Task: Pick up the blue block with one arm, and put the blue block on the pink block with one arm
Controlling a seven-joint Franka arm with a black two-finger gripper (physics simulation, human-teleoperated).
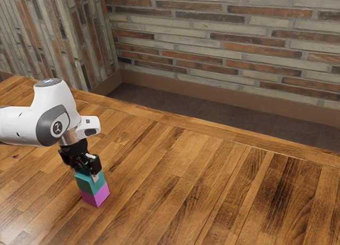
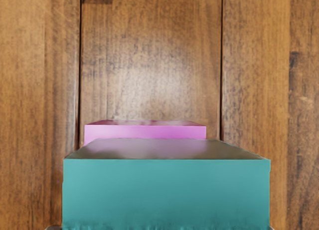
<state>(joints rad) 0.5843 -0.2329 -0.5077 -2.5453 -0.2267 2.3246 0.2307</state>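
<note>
Found the blue block (image 1: 89, 183), teal in shade, seated on top of the pink block (image 1: 97, 196), upright and touching it face to face. Saw the two as one short stack, sides roughly lined up. Placed that stack out on the bare boards of the table (image 1: 212, 192), well in from its far edge, the one that runs along the strip of floor below the brick wall.

Noted the gripper (image 1: 87, 170) directly above the stack, down at the top of the blue block and pointing straight at it. Could not tell whether clamped on the block or let loose of it, with too much hidden behind the black hand.

In the wrist view, took in the blue block (image 2: 166, 192) close under the hand, its side face broad and its top face in shadow. Caught a strip of the pink block (image 2: 144, 131) just past it, with the table's planks running on lengthwise beyond both.

Traced the white arm (image 1: 32, 125) in from the exterior view's left, low over the table and bent down at the wrist toward the stack. Past the table's far edge, made out a dark floor (image 1: 212, 104) and the brick wall (image 1: 223, 37), meeting a second one in a corner.
</note>
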